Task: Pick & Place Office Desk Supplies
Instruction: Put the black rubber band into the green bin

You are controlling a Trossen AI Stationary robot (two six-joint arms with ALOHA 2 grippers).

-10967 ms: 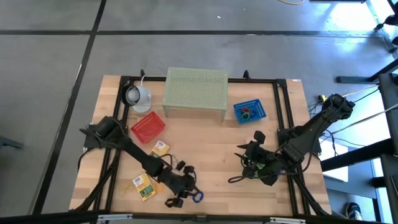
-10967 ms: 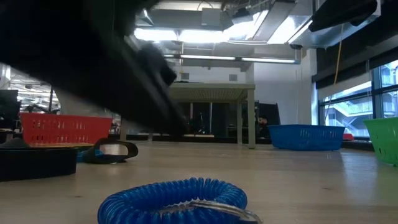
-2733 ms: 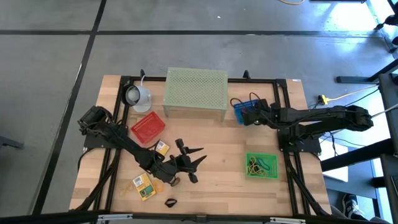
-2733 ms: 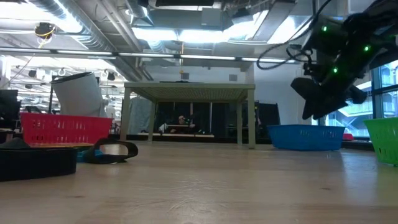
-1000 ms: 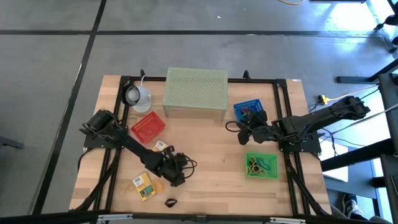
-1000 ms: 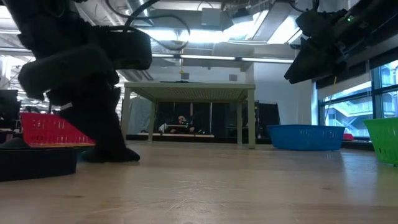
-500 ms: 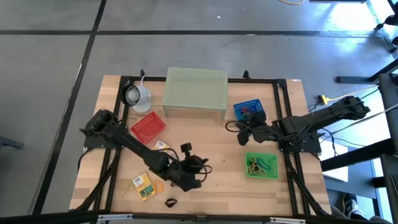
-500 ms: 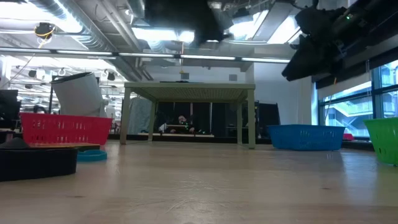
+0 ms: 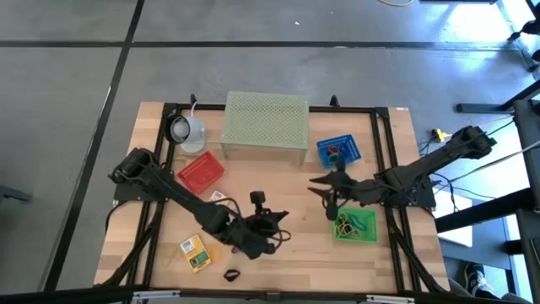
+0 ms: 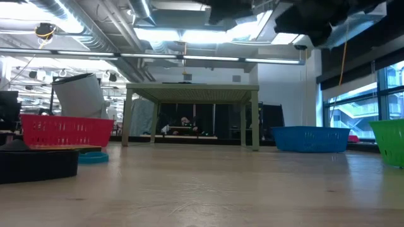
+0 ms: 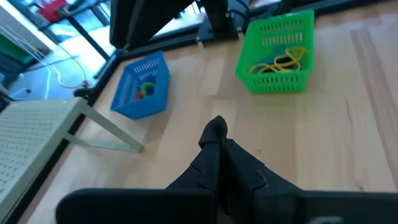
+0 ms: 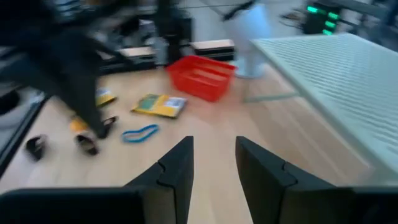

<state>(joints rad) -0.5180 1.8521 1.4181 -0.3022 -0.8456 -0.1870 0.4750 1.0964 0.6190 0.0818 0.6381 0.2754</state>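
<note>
Nearest the table's front edge, well in front of the stand [image 9: 264, 127], a black clip [image 9: 229, 274] lies loose. A yellow packet [image 9: 196, 252] lies just beyond it, to its left. Neither is sorted yet, so they look like work left to do.

A little closer to the stand, the left gripper [image 11: 216, 132] hangs above bare wood with its fingers pressed together. Whether something thin is pinched at the tip I cannot tell. It points toward the green basket [image 11: 280, 81], which suggests a carry toward a drop there.

The green basket sits in front of the stand and to its right, holding yellow loops [image 11: 283, 61]. The right gripper [image 12: 213, 142] hovers beside that basket on its stand side, fingers apart and empty, probably waiting clear of the left arm's path.

Closer again to the stand, on its left, a second packet [image 9: 218, 199] and a blue loop [image 12: 140, 132] lie near the red basket [image 9: 190, 179].

Just right of the stand's front corner, the blue basket [image 11: 134, 106] holds a few small coloured items, likely already placed.
</note>
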